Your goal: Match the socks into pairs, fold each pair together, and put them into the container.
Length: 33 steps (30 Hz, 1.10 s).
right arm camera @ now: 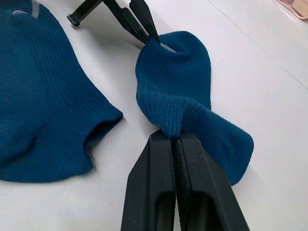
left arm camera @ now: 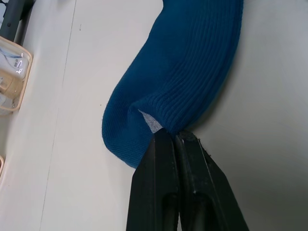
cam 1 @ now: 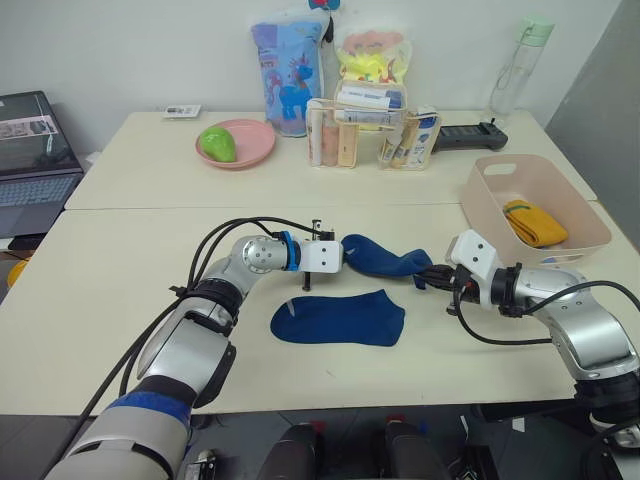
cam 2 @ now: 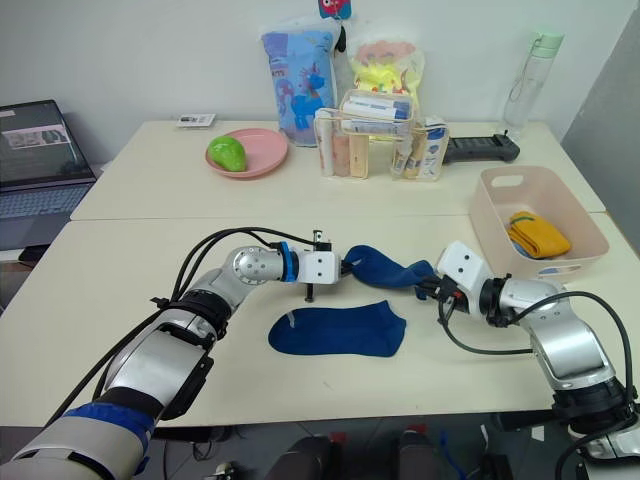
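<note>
One navy blue sock (cam 1: 385, 259) stretches between my two grippers just above the table. My left gripper (cam 1: 345, 254) is shut on its left end, its fingertips (left arm camera: 166, 137) pinching the knit. On the sock's right end my right gripper (cam 1: 420, 277) is shut too (right arm camera: 172, 136). A second navy sock (cam 1: 338, 319) lies flat on the table in front of the held one. The pale pink container (cam 1: 533, 208) stands at the right, with a folded mustard yellow pair (cam 1: 534, 222) inside.
At the back stand a round pink plate (cam 1: 240, 145) with a green object, a clear organiser of tubes (cam 1: 355, 133), bags, a bottle (cam 1: 519, 66) and a black device (cam 1: 467, 134). A laptop (cam 1: 35, 155) sits far left.
</note>
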### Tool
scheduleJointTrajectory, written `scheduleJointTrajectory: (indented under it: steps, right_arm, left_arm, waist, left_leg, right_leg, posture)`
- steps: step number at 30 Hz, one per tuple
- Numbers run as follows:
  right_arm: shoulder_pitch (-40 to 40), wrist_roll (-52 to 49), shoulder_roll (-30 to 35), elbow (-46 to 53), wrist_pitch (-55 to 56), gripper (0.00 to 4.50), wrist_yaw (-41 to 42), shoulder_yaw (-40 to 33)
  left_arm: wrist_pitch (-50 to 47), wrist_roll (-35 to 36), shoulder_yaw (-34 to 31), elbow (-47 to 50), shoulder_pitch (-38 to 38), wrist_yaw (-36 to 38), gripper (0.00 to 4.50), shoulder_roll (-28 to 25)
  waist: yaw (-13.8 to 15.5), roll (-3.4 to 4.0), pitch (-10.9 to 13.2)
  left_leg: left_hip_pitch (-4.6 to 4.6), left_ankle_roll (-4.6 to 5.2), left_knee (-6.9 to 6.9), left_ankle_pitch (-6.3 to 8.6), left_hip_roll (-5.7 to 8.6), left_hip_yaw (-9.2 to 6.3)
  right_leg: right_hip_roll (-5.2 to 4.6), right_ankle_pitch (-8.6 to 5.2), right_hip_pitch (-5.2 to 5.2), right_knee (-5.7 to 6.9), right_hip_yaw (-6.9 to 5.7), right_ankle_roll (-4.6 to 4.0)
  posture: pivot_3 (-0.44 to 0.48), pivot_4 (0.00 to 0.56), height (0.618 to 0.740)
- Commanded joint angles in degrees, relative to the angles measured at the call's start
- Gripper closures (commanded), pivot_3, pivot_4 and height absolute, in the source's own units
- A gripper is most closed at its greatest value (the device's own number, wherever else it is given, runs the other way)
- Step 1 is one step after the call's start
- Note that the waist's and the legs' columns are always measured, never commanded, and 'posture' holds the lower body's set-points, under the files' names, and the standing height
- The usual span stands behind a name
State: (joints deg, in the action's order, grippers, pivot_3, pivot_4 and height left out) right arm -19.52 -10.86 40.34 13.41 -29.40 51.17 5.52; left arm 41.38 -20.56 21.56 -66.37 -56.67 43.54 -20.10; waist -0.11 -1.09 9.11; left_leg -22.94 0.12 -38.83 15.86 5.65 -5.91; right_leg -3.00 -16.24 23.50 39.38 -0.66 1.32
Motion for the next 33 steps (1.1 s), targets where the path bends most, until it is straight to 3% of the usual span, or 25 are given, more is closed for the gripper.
scheduleJointTrajectory:
  steps: [1, 7, 13, 19, 23, 24, 26, 29, 33]
  right_arm:
    - [-1.5, -0.7, 0.2, 1.5, 1.1, 4.50, -0.2, -1.4]
    - [-4.9, 0.6, -2.5, -1.1, 4.5, 4.50, -3.0, -1.3]
    - [-11.1, 6.0, -7.0, -9.6, 14.2, 4.50, -5.6, 2.4]
    - [-12.9, 11.0, -6.0, -17.2, 23.6, 4.50, -2.1, 7.2]
    - [-12.7, 11.8, -7.3, -21.3, 27.1, 4.50, -0.2, 9.0]
    - [-12.6, 11.9, -7.3, -22.1, 27.8, 3.98, 0.8, 9.5]
    - [-12.7, 12.0, -7.3, -23.0, 28.9, 3.44, 1.7, 9.8]
    - [-12.7, 11.9, -5.9, -23.1, 30.6, 2.35, 3.5, 9.4]
    - [-11.2, 13.0, -2.9, -21.8, 33.2, 0.94, 4.7, 8.9]
  left_arm:
    - [-0.6, 3.1, -2.6, 0.9, -0.2, 1.4, 4.48, 0.3]
    - [-1.0, 7.4, -6.6, 5.0, 0.9, 2.8, 4.48, -2.3]
    - [-3.8, 12.4, -11.3, 17.9, 6.9, 3.6, 4.48, -8.3]
    - [-12.9, 12.3, -12.4, 39.2, 20.6, 2.3, 4.48, -12.7]
    - [-19.9, 10.2, -11.9, 50.1, 31.4, -1.5, 4.48, -10.9]
    - [-21.7, 9.7, -11.9, 51.6, 33.0, -2.8, 4.50, -10.1]
    - [-24.1, 9.0, -11.7, 53.5, 34.4, -3.7, 4.50, -9.4]
    - [-26.9, 9.5, -11.6, 56.2, 35.4, -3.2, 3.85, -9.3]
    - [-27.0, 10.3, -13.0, 57.7, 36.2, -2.5, 2.58, -11.7]
  waist:
    - [0.0, 0.00, 0.0]
    - [-0.1, 0.00, 0.0]
    - [-1.0, 0.01, 0.0]
    - [-1.3, 0.04, 0.0]
    - [-1.4, 0.07, 0.0]
    - [-1.4, 0.07, 0.0]
    - [-1.2, 0.07, 0.0]
    - [-1.1, 0.09, 0.0]
    - [-1.1, 0.09, 0.0]
  left_leg:
    - [0.00, 0.00, 0.00, 0.00, 0.00, 0.00]
    - [0.00, 0.00, 0.00, 0.00, -0.01, 0.01]
    - [0.00, -0.02, 0.05, -0.01, -0.05, 0.03]
    - [0.00, -0.02, 0.05, -0.01, -0.02, 0.01]
    - [0.02, -0.02, 0.06, 0.00, -0.03, 0.03]
    - [0.02, -0.02, 0.07, -0.01, -0.04, 0.03]
    - [0.02, -0.01, 0.04, -0.01, -0.04, 0.02]
    - [0.03, -0.01, 0.01, -0.01, -0.03, 0.02]
    - [0.03, -0.01, 0.04, 0.00, -0.04, 0.02]
  right_leg:
    - [0.00, 0.00, 0.00, 0.00, 0.00, 0.00]
    - [0.00, 0.00, 0.02, 0.01, 0.01, 0.00]
    - [0.02, 0.00, 0.13, 0.09, 0.03, -0.01]
    - [0.00, 0.00, 0.11, 0.03, 0.04, -0.01]
    - [0.01, 0.00, 0.11, 0.05, 0.07, -0.01]
    - [0.01, 0.00, 0.11, 0.05, 0.07, -0.01]
    - [0.01, 0.00, 0.10, 0.08, 0.05, -0.01]
    - [0.01, 0.00, 0.05, 0.09, 0.05, -0.01]
    - [0.01, 0.00, 0.06, 0.05, 0.04, -0.01]
  posture:
    - [0.000, 0.150, 0.740]
    - [0.000, 0.150, 0.740]
    - [0.000, 0.150, 0.740]
    - [0.000, 0.150, 0.740]
    - [0.000, 0.150, 0.740]
    - [0.000, 0.150, 0.740]
    - [0.000, 0.150, 0.740]
    - [0.000, 0.150, 0.740]
    - [0.000, 0.150, 0.740]
